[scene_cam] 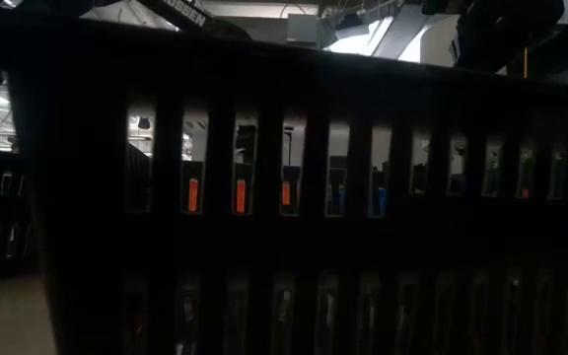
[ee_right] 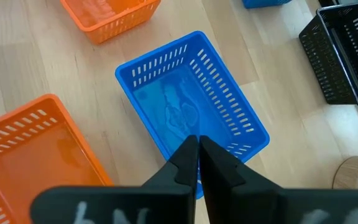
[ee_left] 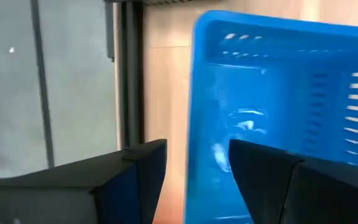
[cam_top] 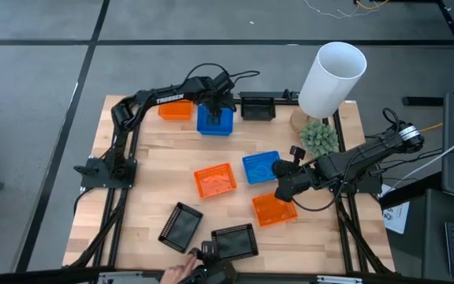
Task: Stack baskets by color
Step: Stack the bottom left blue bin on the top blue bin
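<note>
A blue basket (cam_top: pixel 215 121) stands at the far side between an orange basket (cam_top: pixel 175 110) and a black basket (cam_top: pixel 257 106). My left gripper (ee_left: pixel 194 152) is open over the blue basket (ee_left: pixel 291 81), pointing steeply down. One finger is outside its side wall and one inside. Mid-table lie an orange basket (cam_top: pixel 215 180), a blue basket (cam_top: pixel 258 166) and another orange basket (cam_top: pixel 274 209). My right gripper (ee_right: pixel 197 142) is shut over the near end of that blue basket (ee_right: pixel 185 106). Two black baskets (cam_top: pixel 180 223) (cam_top: pixel 235 241) rest near the front edge. My right gripper's shut fingertips (ee_right: pixel 188 152) point slanting down at the end wall (ee_right: pixel 166 152) of the middle blue basket, which sits flat on the table. The fingers are above the wall and do not touch it.
A tall white cylinder (cam_top: pixel 332 77) and a small green plant (cam_top: pixel 319 136) stand at the far right. A person's hand (cam_top: pixel 181 272) shows at the front edge beside the black basket. A black basket wall (scene_cam: pixel 284 247) fills the low view.
</note>
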